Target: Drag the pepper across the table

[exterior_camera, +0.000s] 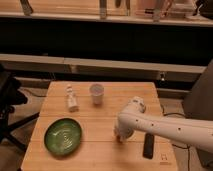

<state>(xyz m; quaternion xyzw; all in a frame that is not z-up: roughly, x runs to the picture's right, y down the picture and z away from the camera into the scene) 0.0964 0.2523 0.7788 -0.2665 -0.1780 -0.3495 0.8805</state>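
Observation:
My gripper (120, 136) points down onto the pale wooden table (100, 117), at its front middle, at the end of the white arm that reaches in from the right. A small orange-red bit of the pepper (118, 141) shows right under the gripper's tip; the rest of the pepper is hidden by the gripper. The gripper is between the green bowl and the black phone.
A green bowl (63, 136) sits at the front left. A white cup (96, 93) and a small white bottle (72, 98) stand at the back left. A black phone (148, 146) lies at the front right, near the dark logo mark (164, 159). A black chair (7, 100) stands left of the table.

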